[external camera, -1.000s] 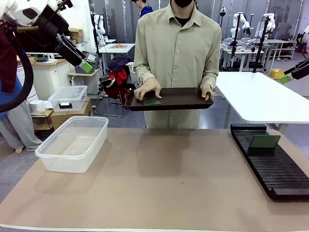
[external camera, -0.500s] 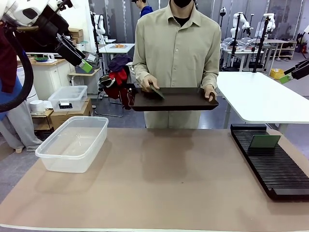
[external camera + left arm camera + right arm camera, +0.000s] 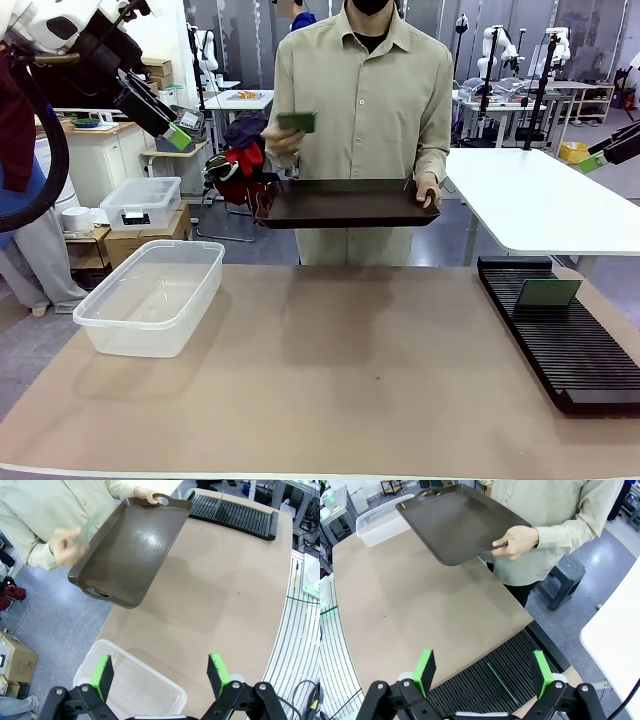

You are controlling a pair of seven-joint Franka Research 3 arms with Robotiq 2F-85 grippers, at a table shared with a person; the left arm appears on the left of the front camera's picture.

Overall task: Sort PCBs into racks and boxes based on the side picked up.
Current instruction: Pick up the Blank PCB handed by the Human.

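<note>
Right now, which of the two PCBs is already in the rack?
The PCB standing in a slot near the black rack's far end. The other PCB is held up in the person's hand, above the brown tray.

Bottom of frame: right gripper [image 3: 483, 672] spread wide over the rack [image 3: 470, 681], one PCB [image 3: 502, 676] edge-on in it; upper centre, a hand [image 3: 516, 541] grips a brown tray [image 3: 455, 522].

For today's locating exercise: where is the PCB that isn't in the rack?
Front view, left of centre: the PCB is held up in the person's hand, above the tray's left end.
</note>
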